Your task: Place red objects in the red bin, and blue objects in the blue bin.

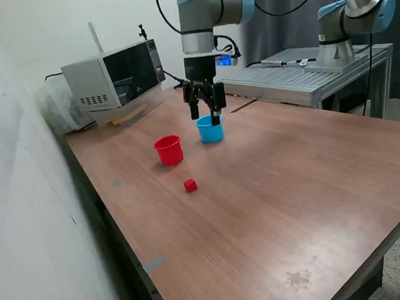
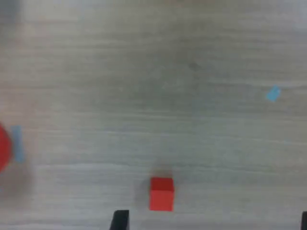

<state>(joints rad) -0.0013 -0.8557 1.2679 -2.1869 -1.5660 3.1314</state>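
A wood-grain laminate worktop (image 1: 292, 185) fills the room's middle, with a white wall along the exterior view's left and a grey microwave (image 1: 112, 77) at the far left corner. A slatted metal bench (image 1: 304, 74) stands beyond the far edge. The arm's black two-finger hand (image 1: 206, 110) hangs fingers-down above the bare worktop, nearer than the blue bin (image 1: 210, 130), a smooth tapered plastic cup; its fingers stand spread apart with nothing between them. The red bin (image 1: 168, 151), a like-shaped cup, sits just left of the blue one and slightly nearer. One small red cube (image 1: 190, 185) lies on the bare worktop, nearer than both bins and well apart from the hand. In the wrist view the cube (image 2: 161, 193) shows matte and sharp-edged.
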